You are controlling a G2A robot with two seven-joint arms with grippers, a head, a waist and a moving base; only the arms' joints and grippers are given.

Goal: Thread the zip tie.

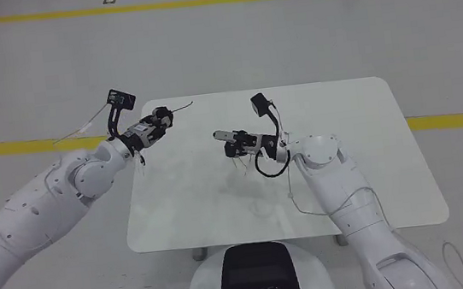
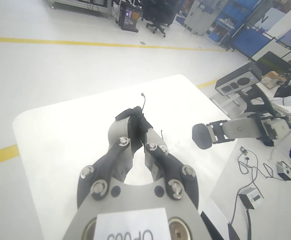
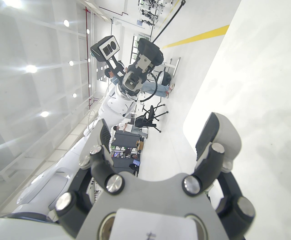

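Your left gripper (image 2: 136,116) is pinched tight on the black zip tie (image 2: 143,101). The tie's free length pokes straight out past the fingertips and ends in a small knob at the far tip. Your right gripper (image 3: 156,129) is spread wide with nothing between its fingers. It faces the left gripper across a gap above the white table (image 1: 345,157). The tie's tip is near that right gripper but not touching it.
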